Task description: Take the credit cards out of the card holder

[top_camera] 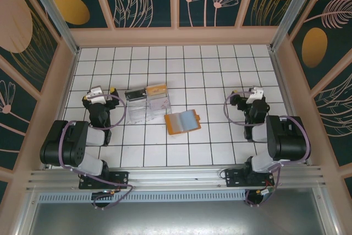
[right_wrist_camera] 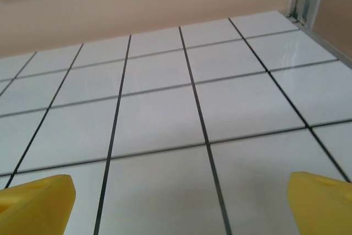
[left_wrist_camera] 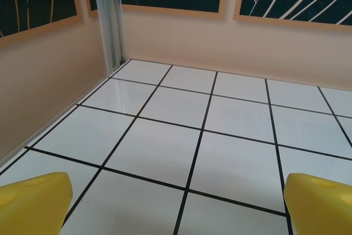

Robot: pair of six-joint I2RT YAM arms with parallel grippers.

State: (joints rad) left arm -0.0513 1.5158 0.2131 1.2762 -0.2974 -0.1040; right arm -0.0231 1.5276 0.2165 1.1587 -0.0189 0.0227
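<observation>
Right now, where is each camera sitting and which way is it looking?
Top: above and behind the arms, looking down at the tiled table, card holder, left gripper and right gripper.
Left wrist: on the left arm, facing the far left corner; yellow fingertips show.
Right wrist: on the right arm, facing the far wall; yellow fingertips show.
Both wrist views share white tiles and wide-open fingers.

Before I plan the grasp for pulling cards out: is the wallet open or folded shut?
Open. The wallet lies spread flat, its grey-blue inner pockets facing up with an orange edge around them.
</observation>
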